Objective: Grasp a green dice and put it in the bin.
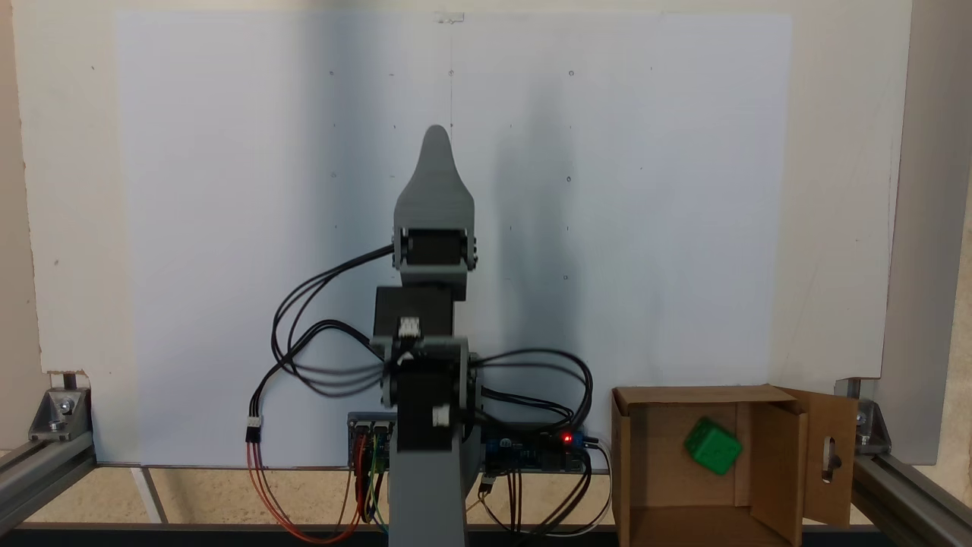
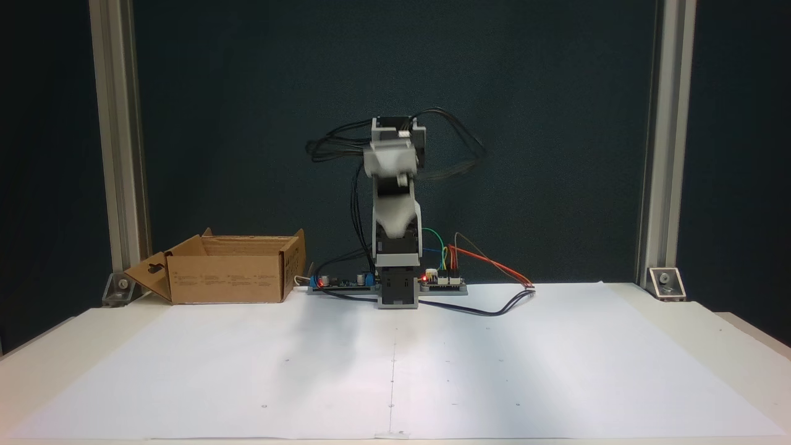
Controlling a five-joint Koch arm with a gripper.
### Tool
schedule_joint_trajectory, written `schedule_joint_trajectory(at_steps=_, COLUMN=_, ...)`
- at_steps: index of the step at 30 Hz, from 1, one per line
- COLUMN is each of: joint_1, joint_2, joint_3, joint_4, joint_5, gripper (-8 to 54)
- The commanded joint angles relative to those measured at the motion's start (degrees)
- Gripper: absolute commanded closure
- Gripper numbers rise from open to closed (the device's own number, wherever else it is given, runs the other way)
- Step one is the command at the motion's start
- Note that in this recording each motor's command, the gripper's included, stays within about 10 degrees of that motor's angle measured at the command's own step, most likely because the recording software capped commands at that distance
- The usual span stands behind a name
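We see a bin (image 1: 645, 456) of matt brown corrugated cardboard, holding a smooth, bright green plastic dice (image 1: 712, 447). The arm (image 2: 395, 204) looks like matt grey plastic with black blocks. White matt paper (image 2: 395, 358) covers the table, and the posts (image 2: 666, 142) are brushed metal.

Green dice (image 1: 712, 447): bright green w/ dark pips, sits at 3 o'clock of bin floor. Bin (image 1: 645, 471) (image 2: 228, 281): plain brown cardboard. Arm (image 1: 434, 194) (image 2: 395, 216): grey shells, black motors. Paper sheet (image 2: 395, 358): white. Cables (image 1: 319, 319): black; red/orange at 9 o'clock of base.
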Motion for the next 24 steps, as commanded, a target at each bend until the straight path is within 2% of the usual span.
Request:
schedule_joint_trajectory(at_steps=1, joint_1=0.44, joint_2=5.54, joint_3=-0.62, joint_4=-9.38, joint_5=2.29, gripper=1.2)
schedule_joint_trajectory(at_steps=9, joint_1=3.08, joint_2=7.12, joint_3=4.57, joint_4=-28.54, joint_5=1.85, gripper=1.2)
schedule_joint_trajectory(at_steps=24, joint_1=3.08, joint_2=7.03, joint_3=29.88, joint_4=-63.44, joint_5=1.49, gripper=1.7)
